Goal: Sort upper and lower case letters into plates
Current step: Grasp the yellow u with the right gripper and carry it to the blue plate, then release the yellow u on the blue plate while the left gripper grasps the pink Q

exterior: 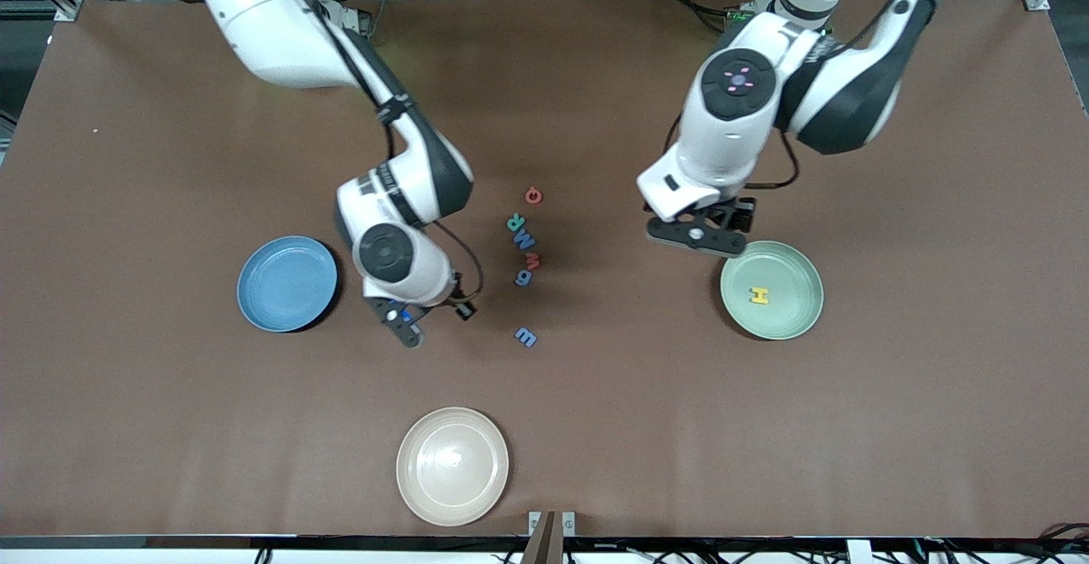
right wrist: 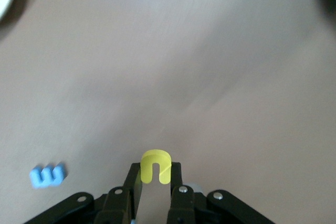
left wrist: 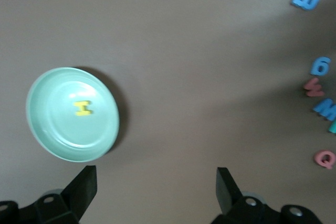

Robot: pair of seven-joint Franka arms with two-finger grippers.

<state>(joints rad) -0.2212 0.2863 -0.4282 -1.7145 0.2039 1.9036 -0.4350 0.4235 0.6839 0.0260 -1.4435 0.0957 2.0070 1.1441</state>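
My right gripper (exterior: 407, 326) is over the table between the blue plate (exterior: 287, 283) and the row of letters. The right gripper (right wrist: 156, 174) is shut on a small yellow letter (right wrist: 156, 167), which shows only in the right wrist view. Loose letters lie mid-table: red (exterior: 533, 196), teal (exterior: 515, 222), blue (exterior: 526, 240), pink (exterior: 534, 259), blue (exterior: 524, 277), and a separate blue one (exterior: 526, 337) nearer the camera. The pale green plate (exterior: 787, 313) holds a yellow H (exterior: 759, 295). My left gripper (exterior: 698, 236) hangs open and empty beside that plate's rim; the left gripper (left wrist: 156, 182) has bare table between its fingers.
A cream plate (exterior: 452, 465) sits empty near the table's front edge. The blue plate holds nothing. In the left wrist view the green plate (left wrist: 52, 129) and the H (left wrist: 83, 108) appear, with the letter row (left wrist: 321, 66) off to one side.
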